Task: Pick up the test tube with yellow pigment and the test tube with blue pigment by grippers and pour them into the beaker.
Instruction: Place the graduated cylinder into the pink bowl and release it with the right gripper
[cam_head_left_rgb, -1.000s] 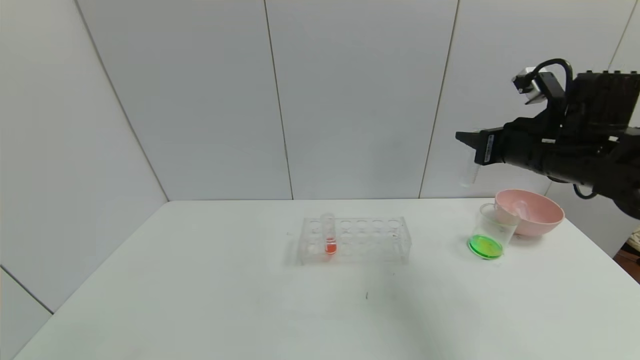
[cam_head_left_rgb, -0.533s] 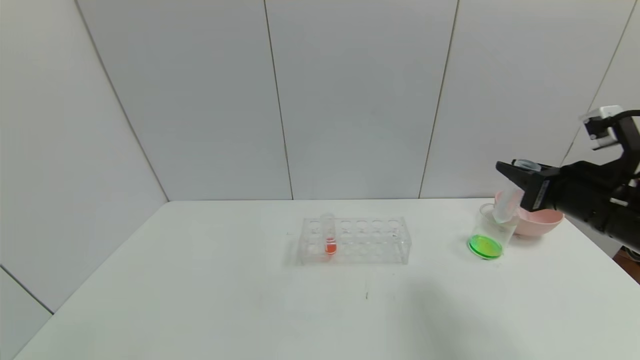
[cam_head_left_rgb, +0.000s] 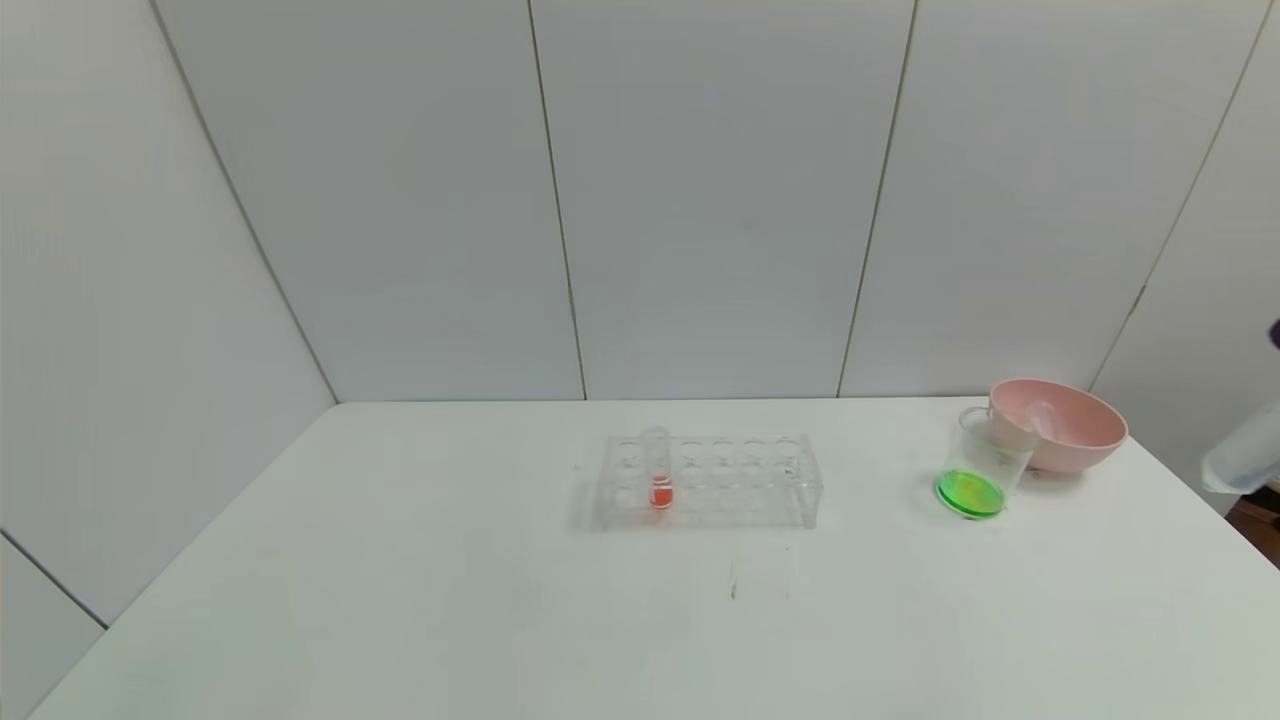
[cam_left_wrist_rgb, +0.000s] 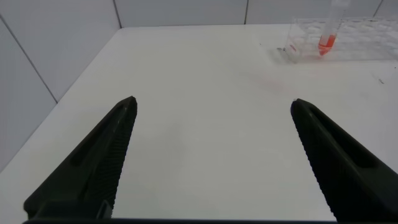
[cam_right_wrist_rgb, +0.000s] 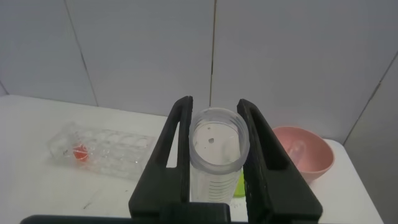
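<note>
In the head view we see the beaker (cam_head_left_rgb: 985, 462), green liquid at its bottom, at the right of the frame touching the pink bowl (cam_head_left_rgb: 1062, 425); the rack (cam_head_left_rgb: 708, 482) at centre keeps only the orange-red tube (cam_head_left_rgb: 658, 470).

The left wrist view shows the left tool (cam_left_wrist_rgb: 211, 109) wide open, empty, above the table (cam_left_wrist_rgb: 205, 118).

The right wrist view shows the right tool (cam_right_wrist_rgb: 214, 112) clamped on an empty clear tube (cam_right_wrist_rgb: 215, 155), presumably already poured out.

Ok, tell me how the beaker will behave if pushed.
The beaker probably feels light: only shallow green liquid inside. Narrow base, wider rim: a high push may tip it. The pink bowl right behind could stop it.
</note>
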